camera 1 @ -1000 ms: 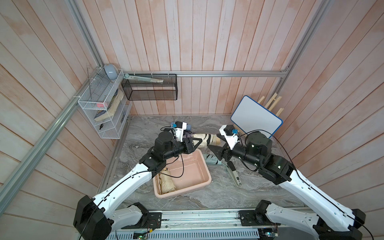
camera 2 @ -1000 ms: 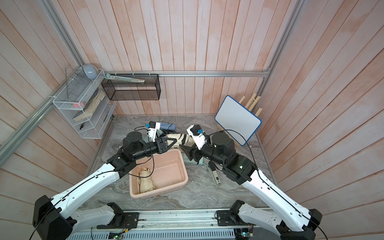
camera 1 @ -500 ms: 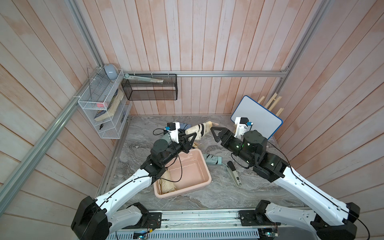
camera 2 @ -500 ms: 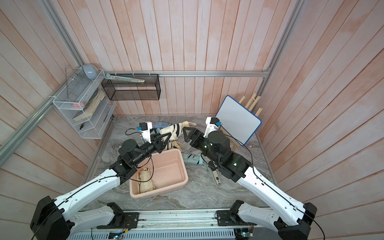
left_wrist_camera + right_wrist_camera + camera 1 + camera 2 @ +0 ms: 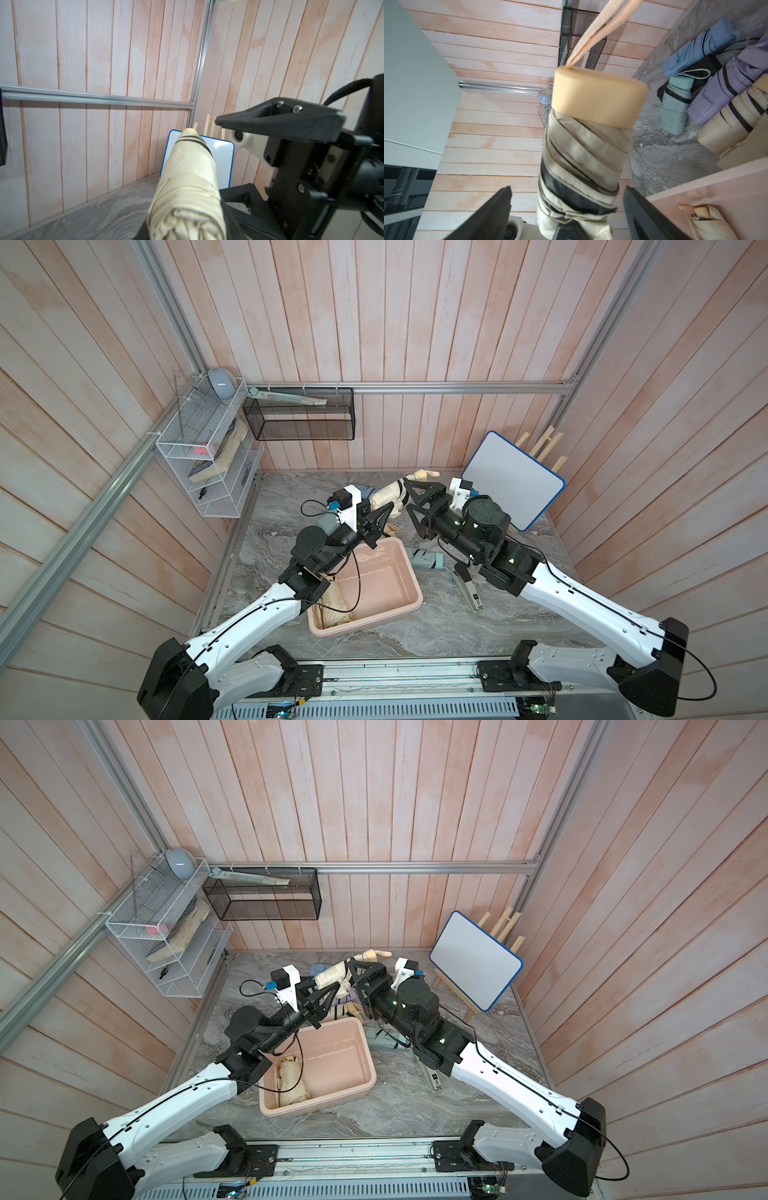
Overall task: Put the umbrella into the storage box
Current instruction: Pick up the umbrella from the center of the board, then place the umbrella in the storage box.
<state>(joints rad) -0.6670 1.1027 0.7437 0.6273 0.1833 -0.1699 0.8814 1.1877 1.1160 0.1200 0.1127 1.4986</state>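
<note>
The left gripper (image 5: 380,516) is clamped on one end of the umbrella (image 5: 386,499). The right gripper (image 5: 409,497) is spread wide on both sides of it, with nothing touched. The umbrella is held up in the air, near the far edge of the box (image 5: 413,580). Another umbrella (image 5: 291,1077) is already laid inside. This one is yet to be carried over and dropped in.

Storage box (image 5: 382,585): is sitting front-centre on the desk (image 5: 436,622).
Second umbrella (image 5: 293,1077): is lying inside it, along its left wall.
Umbrella (image 5: 384,499): is hanging behind the box, between left claw (image 5: 384,518) and right claw (image 5: 407,495).
Whiteboard (image 5: 511,481): is leaning rear right.
</note>
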